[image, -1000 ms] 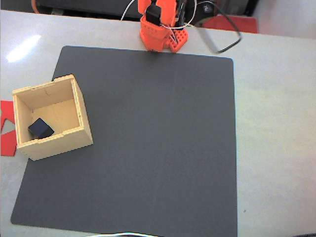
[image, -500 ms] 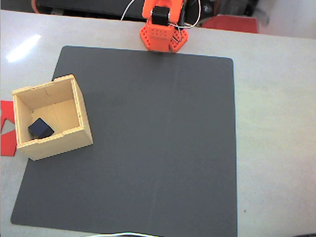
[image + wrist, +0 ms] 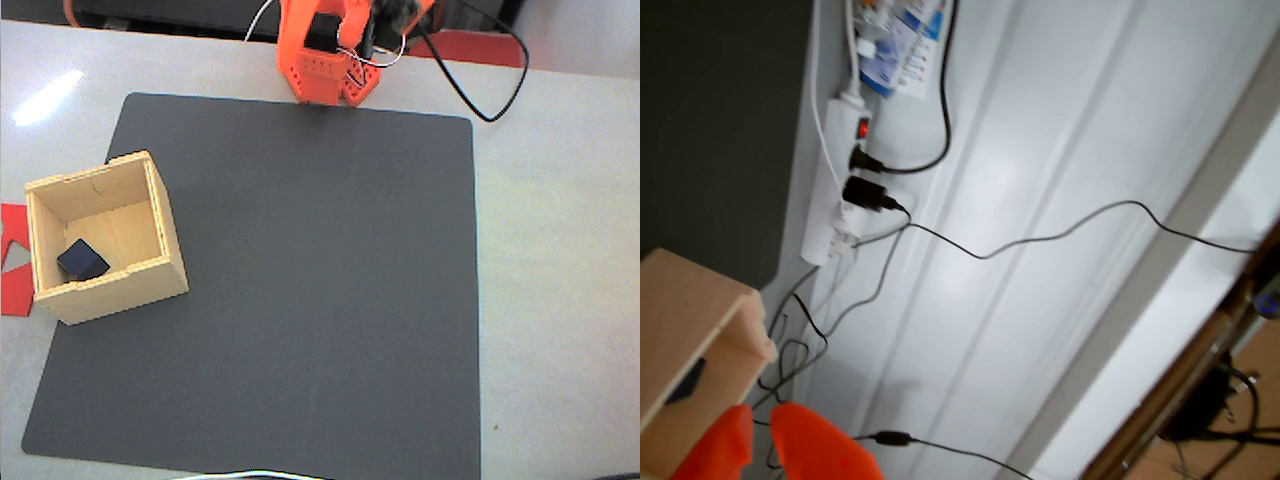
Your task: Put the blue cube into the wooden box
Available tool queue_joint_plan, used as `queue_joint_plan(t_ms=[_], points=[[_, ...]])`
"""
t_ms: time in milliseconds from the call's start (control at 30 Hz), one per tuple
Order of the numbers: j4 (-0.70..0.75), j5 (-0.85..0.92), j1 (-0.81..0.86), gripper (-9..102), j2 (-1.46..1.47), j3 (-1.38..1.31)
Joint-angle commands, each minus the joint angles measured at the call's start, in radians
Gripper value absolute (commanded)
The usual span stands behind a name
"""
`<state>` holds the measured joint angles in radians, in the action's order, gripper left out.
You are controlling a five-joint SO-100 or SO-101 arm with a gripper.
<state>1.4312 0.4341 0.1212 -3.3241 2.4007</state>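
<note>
The wooden box (image 3: 160,215) stands on the left edge of the dark mat in the fixed view. The blue cube (image 3: 82,260) lies inside it, in the front left corner of its floor. The orange arm (image 3: 320,60) is folded back at the top edge of the table, far from the box. In the wrist view my gripper (image 3: 762,445) enters from the bottom left. Its two orange fingertips (image 3: 820,452) stand almost together with nothing between them.
A dark grey mat (image 3: 300,300) covers most of the table. A flat red sheet (image 3: 12,280) lies left of the box. A black cable (image 3: 480,95) loops beside the arm. The wrist view shows a power strip (image 3: 835,190), cables and a pale wooden edge (image 3: 690,320).
The arm at the top has shifted and turned a little, and the black cable has swung out to the right. Box and cube have not moved.
</note>
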Motion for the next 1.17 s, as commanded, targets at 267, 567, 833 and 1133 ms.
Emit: queue_joint_plan(t_ms=[267, 567, 833, 1133], points=[[-0.052, -0.041, -0.074, 0, -0.014, 0.307], [-0.072, -0.101, -0.055, 0, -0.014, 0.443], [-0.156, -0.178, -0.037, 0, -0.014, 0.597], [-0.193, -0.224, 0.153, 0, -0.014, 0.601]])
